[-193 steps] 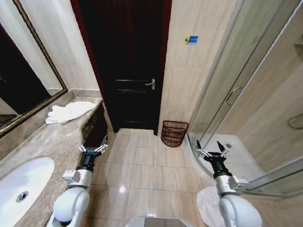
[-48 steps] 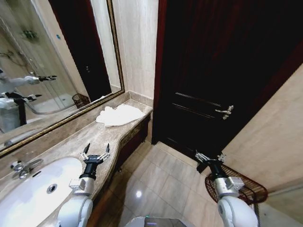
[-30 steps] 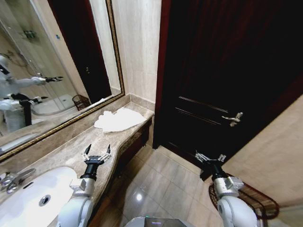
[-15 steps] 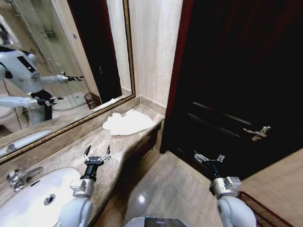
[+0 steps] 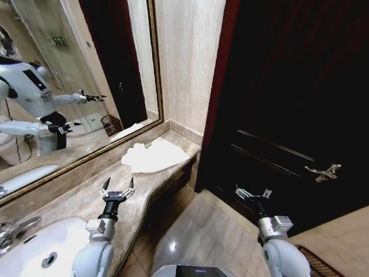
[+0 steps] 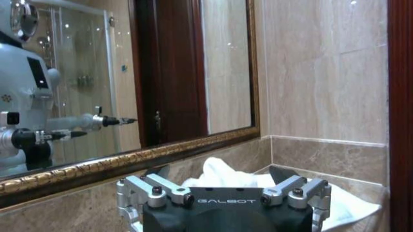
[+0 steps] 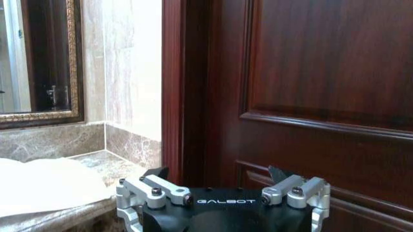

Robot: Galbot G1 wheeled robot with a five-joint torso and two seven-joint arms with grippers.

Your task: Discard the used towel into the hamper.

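Note:
The used towel (image 5: 153, 156) is a crumpled white heap at the far end of the marble counter (image 5: 81, 199), below the mirror. My left gripper (image 5: 117, 187) hovers open over the counter, short of the towel, with nothing between its fingers. The left wrist view shows the towel (image 6: 351, 208) just beyond that gripper (image 6: 221, 171). My right gripper (image 5: 253, 193) is open and empty above the floor, in front of the dark door. In the right wrist view the towel (image 7: 45, 186) lies off to the side of this gripper (image 7: 219, 171). A sliver of the reddish wire hamper (image 5: 317, 265) shows at the bottom right corner.
A white sink (image 5: 34, 248) with a chrome faucet (image 5: 11, 228) sits in the near counter. The framed mirror (image 5: 63, 86) reflects the robot. The dark wooden door (image 5: 288, 86) with its lever handle (image 5: 323, 171) stands shut ahead. Tiled floor (image 5: 196, 231) lies between counter and door.
The whole view has swung left, so the camera turned: the hamper slid to the bottom right corner and the counter and towel came toward the middle. Both arms have moved down a little.

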